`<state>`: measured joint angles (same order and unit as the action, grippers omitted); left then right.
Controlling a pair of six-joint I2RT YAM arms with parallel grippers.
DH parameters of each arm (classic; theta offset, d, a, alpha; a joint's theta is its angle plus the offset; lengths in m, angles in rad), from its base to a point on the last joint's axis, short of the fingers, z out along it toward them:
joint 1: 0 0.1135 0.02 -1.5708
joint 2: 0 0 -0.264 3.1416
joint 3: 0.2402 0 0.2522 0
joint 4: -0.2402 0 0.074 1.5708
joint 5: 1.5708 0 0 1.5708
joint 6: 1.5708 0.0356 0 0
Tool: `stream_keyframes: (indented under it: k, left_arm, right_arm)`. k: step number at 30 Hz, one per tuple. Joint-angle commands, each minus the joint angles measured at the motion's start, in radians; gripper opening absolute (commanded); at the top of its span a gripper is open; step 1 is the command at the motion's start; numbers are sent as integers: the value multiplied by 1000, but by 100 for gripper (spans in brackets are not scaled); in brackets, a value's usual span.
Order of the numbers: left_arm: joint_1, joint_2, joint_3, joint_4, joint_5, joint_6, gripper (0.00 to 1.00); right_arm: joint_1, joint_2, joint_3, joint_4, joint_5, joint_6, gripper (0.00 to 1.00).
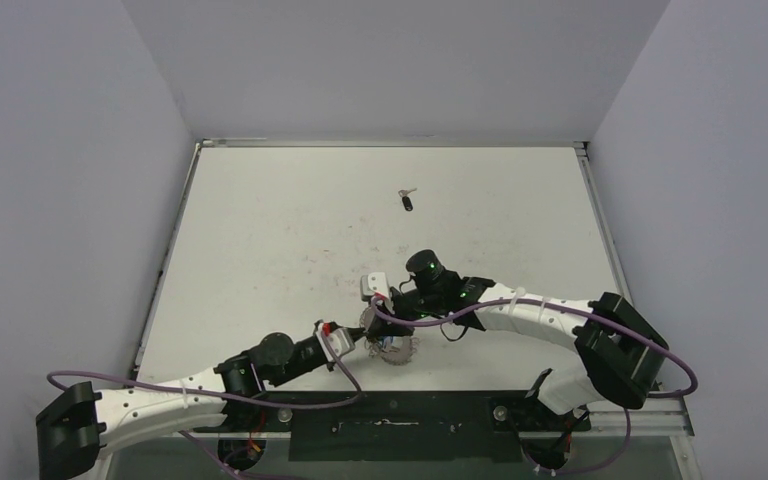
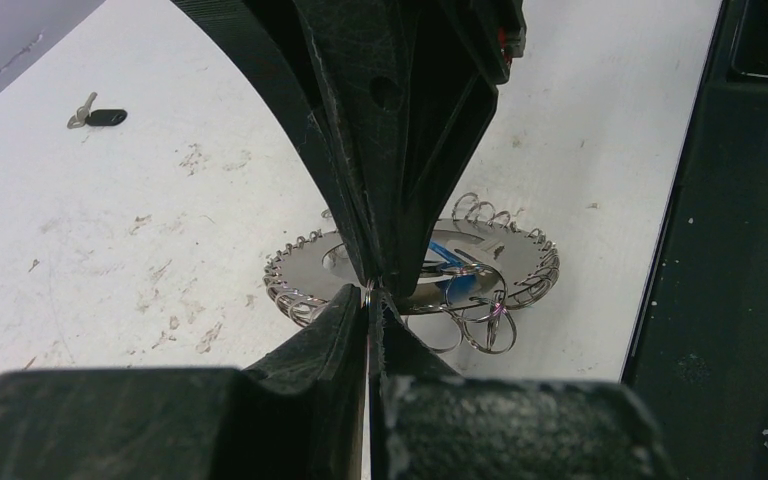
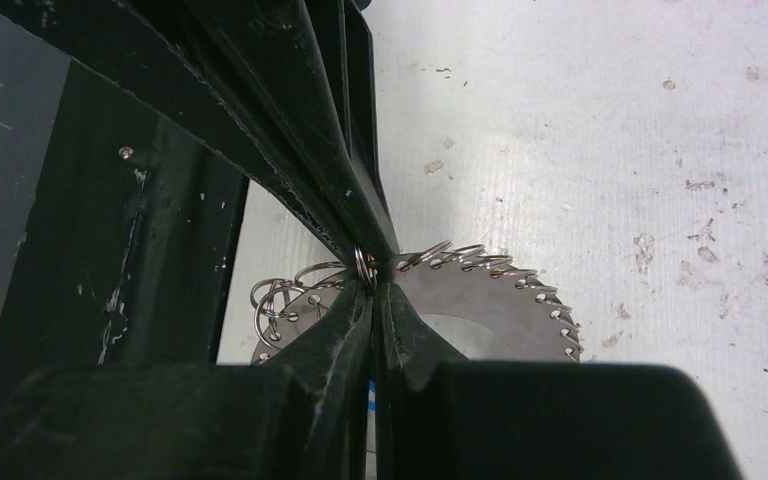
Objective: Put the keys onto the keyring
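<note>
The keyring is a silvery disc with a looped wire rim, lying near the table's front edge. My left gripper and right gripper meet tip to tip above its rim, both shut. A small wire loop of the keyring sits pinched where the tips meet; the same loop shows at the left tips. The right fingers come down from above in the left wrist view. One black-headed key lies alone far back on the table, also seen as the key. A second key is hidden.
Something blue shows in the keyring's hollow centre. Loose split rings hang at its near rim. The black front rail runs just in front of the ring, and the scuffed white table is walled on three sides.
</note>
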<state>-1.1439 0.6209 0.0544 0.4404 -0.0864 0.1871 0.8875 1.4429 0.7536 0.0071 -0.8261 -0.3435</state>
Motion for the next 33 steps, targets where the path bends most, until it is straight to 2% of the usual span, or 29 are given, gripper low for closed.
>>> stream_keyframes:
  k: [1, 9, 16, 25, 29, 33]
  left_arm:
    - [1, -13, 8, -46, -23, -11, 0]
    - [1, 24, 56, -95, -19, -12, 0]
    - [1, 75, 118, -137, -35, -11, 20]
    - [0, 70, 137, -97, -61, -23, 49]
    - [0, 17, 153, -153, -64, 10, 50]
    - [1, -20, 170, -203, -22, 53, 44]
  right_arm:
    - [10, -46, 56, -49, 45, -5, 0]
    - [32, -38, 136, -164, 141, -14, 0]
    - [49, -26, 199, -252, 171, -32, 0]
    - [63, -7, 229, -295, 175, -55, 0]
    - [64, -6, 232, -300, 174, -63, 0]
    - [66, 0, 237, -306, 167, -71, 0]
